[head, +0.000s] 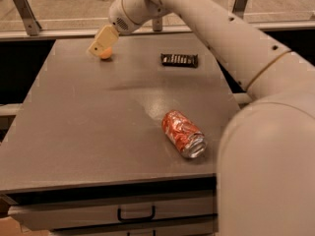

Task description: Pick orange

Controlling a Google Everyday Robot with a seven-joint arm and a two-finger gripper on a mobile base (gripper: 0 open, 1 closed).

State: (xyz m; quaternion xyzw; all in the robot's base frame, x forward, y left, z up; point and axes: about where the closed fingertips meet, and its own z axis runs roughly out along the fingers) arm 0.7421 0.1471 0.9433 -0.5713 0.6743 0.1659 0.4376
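At far left of table (pixel 74 132), gripper (pixel 98 47) over half-hidden orange (pixel 107 56).

Pale arm (pixel 221 33) extended forward, tool (pixel 101 44) angled down at far left.

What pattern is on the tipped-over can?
The metal soda can is orange-red with white swirls, in the camera view; the gripper is at the small round orange.

A grey worktop (pixel 88 132) has a dark-handled drawer (pixel 135 214) under its front edge. Beyond it stand metal posts (pixel 22 11) on what may be pale flooring (pixel 64 1). The gripper (pixel 101 45) hangs over the worktop's far-left part.
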